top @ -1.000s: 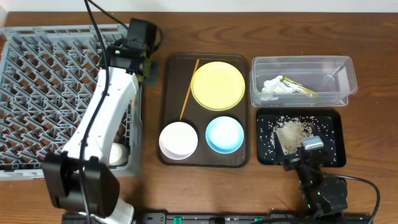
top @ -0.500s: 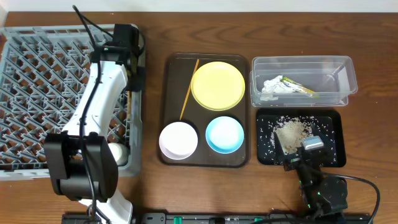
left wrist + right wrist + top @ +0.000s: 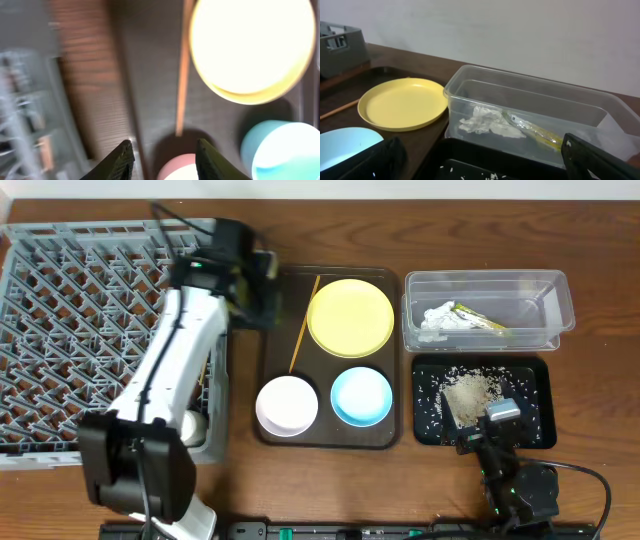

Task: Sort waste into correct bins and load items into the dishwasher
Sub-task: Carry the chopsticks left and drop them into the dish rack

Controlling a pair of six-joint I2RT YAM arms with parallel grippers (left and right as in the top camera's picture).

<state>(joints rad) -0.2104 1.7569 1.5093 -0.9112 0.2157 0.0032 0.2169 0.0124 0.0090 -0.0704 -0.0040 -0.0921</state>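
My left gripper (image 3: 260, 293) hangs open and empty over the left edge of the brown tray, between the dishwasher rack (image 3: 90, 330) and one chopstick (image 3: 303, 325). In the left wrist view its fingers (image 3: 165, 146) frame the white bowl (image 3: 182, 171), with the chopstick (image 3: 182, 75), yellow plate (image 3: 255, 45) and light-blue bowl (image 3: 285, 150) ahead. The clear bin (image 3: 540, 305) holds tissue (image 3: 438, 317) and a yellow-green wrapper (image 3: 482, 322). Rice crumbs (image 3: 470, 392) lie in the black bin (image 3: 530, 375). My right gripper (image 3: 490, 428) rests open at that bin's near edge.
The brown serving tray (image 3: 275, 360) carries the plate (image 3: 350, 317), the white bowl (image 3: 287, 404) and the blue bowl (image 3: 361, 396). My left arm stretches across the rack's right side. The right wrist view shows the clear bin (image 3: 530, 95) behind the black bin's rim (image 3: 485, 152).
My left gripper swung back over the rack's right edge, then right to the brown tray's left edge. Its jaws went from shut to open. The right arm has not moved.
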